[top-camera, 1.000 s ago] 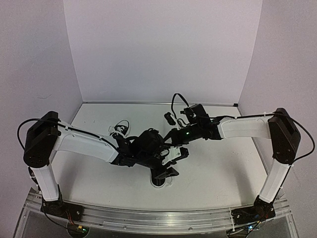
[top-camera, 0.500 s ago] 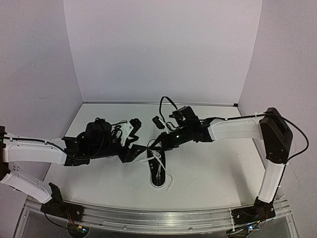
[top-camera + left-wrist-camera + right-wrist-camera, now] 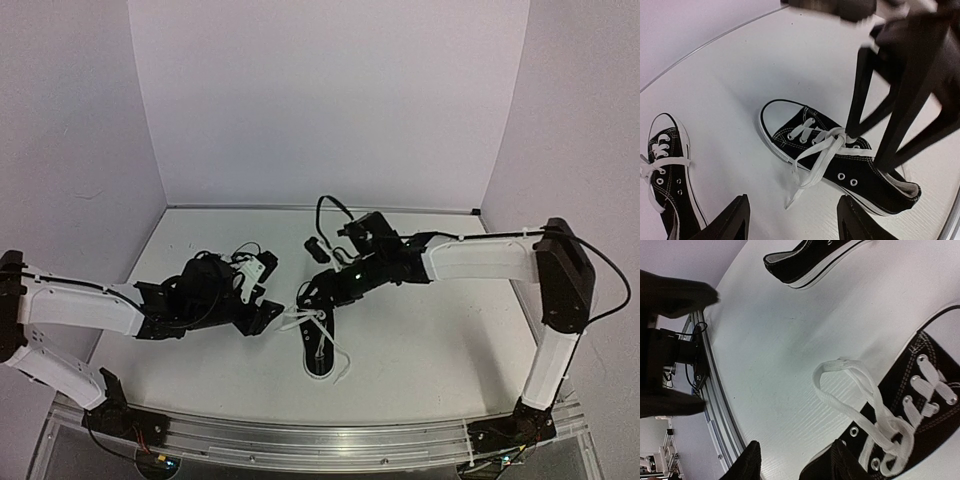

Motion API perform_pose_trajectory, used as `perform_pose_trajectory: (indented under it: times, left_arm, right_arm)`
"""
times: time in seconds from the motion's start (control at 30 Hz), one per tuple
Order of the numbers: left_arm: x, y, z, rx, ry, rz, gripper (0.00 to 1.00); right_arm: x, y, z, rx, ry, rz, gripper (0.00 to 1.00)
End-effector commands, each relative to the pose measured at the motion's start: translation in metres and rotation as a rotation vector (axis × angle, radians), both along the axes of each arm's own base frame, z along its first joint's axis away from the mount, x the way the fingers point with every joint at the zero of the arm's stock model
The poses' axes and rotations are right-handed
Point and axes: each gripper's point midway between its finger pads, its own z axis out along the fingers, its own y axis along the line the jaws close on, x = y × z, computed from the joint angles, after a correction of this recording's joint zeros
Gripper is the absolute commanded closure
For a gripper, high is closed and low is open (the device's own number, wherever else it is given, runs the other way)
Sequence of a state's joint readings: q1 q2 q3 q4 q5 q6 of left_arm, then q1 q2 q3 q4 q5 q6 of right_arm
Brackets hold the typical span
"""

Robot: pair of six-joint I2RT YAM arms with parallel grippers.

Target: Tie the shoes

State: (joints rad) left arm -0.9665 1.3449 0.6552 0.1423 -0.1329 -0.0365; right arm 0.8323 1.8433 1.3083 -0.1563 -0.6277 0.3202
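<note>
My right hand (image 3: pixel 791 462) hangs with its two fingers spread and nothing between them. Its tips are just above the white laces (image 3: pixel 832 140) of the small black canvas sneaker with the white sole and toe cap (image 3: pixel 840 165), which sits right under it on the white tabletop (image 3: pixel 740 75). My left hand (image 3: pixel 792 220) is spread too and empty. That sneaker is just ahead of it, and the second black canvas sneaker (image 3: pixel 670 190) is off to its left, well apart from the first.

On the near sneaker the laces cross and bunch together by the upper eyelets, and one flat loop (image 3: pixel 840 372) lies out on the tabletop beside it. I judge that to be a first knot with a bow only begun, loose rather than snug. The second sneaker's laces (image 3: pixel 655 167) trail slack, so I take it as untied. Most of the job is left: finish this bow, then tie the other shoe.
</note>
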Motion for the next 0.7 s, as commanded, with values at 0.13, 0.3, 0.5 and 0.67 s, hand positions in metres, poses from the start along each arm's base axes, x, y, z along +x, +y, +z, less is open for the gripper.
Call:
perform_pose_trajectory:
  times: [0.13, 0.3, 0.5, 0.67]
  left_arm:
    - [0.017, -0.04, 0.004, -0.008, 0.022, -0.064, 0.39]
    - [0.027, -0.049, -0.004, 0.009, 0.038, -0.079, 0.39]
    - [0.035, -0.055, -0.022, 0.041, 0.08, -0.083, 0.39]
    - [0.038, -0.056, -0.033, 0.056, 0.095, -0.081, 0.39]
  right_arm:
    - [0.047, -0.034, 0.007, -0.078, -0.082, -0.068, 0.64]
    - [0.051, -0.029, -0.015, -0.127, -0.063, -0.033, 0.69]
    - [0.046, -0.025, -0.03, -0.14, -0.031, 0.015, 0.69]
    - [0.042, -0.022, -0.04, -0.143, -0.006, 0.043, 0.69]
